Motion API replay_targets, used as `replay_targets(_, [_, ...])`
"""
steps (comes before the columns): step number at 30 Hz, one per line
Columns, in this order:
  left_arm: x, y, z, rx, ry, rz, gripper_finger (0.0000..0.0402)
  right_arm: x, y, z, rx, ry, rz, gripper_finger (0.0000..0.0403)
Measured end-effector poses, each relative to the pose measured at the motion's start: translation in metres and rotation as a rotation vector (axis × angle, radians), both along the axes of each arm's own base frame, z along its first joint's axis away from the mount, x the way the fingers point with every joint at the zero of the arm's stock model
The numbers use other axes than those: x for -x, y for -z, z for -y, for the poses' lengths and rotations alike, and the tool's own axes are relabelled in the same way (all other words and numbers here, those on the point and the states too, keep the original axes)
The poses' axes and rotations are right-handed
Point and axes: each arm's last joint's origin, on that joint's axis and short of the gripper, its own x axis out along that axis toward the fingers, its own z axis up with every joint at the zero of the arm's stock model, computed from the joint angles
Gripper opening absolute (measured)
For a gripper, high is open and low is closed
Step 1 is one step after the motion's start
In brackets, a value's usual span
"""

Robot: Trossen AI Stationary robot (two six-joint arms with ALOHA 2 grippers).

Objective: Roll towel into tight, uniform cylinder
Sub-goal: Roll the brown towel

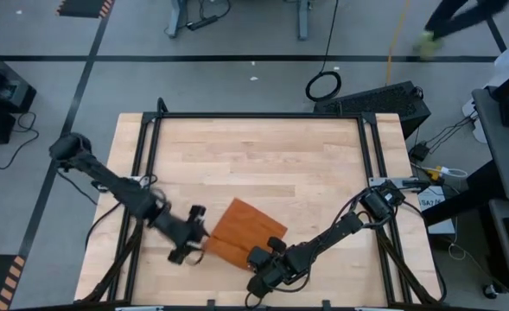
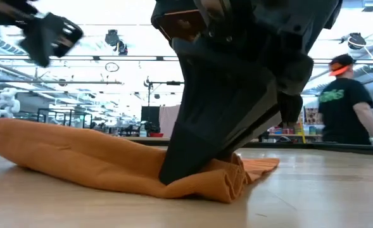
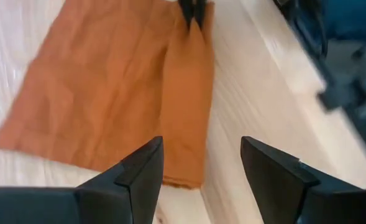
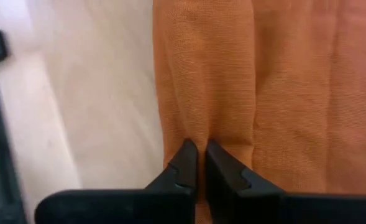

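A robotics lab or workshop: a wooden bench (image 1: 263, 155) in a black metal frame (image 1: 263, 115) stands on grey floor marked with tape lines, cables (image 1: 323, 85) trail across it, and a person (image 2: 349, 101) passes shelving under ceiling lights

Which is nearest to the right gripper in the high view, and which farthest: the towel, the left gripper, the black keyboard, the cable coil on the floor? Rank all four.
1. towel: the right gripper is on its rolled edge.
2. left gripper: at the towel's other side.
3. cable coil: on the floor beyond the table's far edge.
4. black keyboard: on the desk at the right, farther than the coil.
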Motion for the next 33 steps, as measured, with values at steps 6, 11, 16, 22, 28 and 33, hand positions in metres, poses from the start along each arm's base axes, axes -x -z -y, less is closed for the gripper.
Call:
replay_targets(6, [0.024, 0.03, 0.042, -0.273, 0.133, 0.144, 0.0219, 0.0, -0.011, -0.002, -0.074, -0.024, 0.012, 0.0007])
replay_targets(11, [0.024, 0.056, 0.062, -0.397, 0.174, 0.192, 0.0219, 0.0, -0.016, 0.001, -0.086, -0.027, -0.003, 0.0008])
replay_targets(16, [0.017, 0.075, 0.069, -0.447, 0.135, 0.213, 0.0219, -0.005, -0.017, 0.01, -0.109, -0.06, -0.028, 0.0008])
replay_targets(22, [0.001, 0.094, 0.059, -0.407, 0.071, 0.124, 0.0192, -0.012, -0.018, 0.019, -0.131, -0.146, -0.034, 0.0008])
replay_targets(28, [-0.009, 0.094, 0.048, -0.285, 0.016, 0.041, 0.0081, -0.014, -0.019, 0.023, -0.131, -0.17, -0.035, 0.0017])
replay_targets(33, [-0.015, 0.091, 0.042, -0.125, -0.044, -0.044, 0.0021, -0.01, -0.027, 0.018, -0.036, -0.196, 0.018, 0.0055])
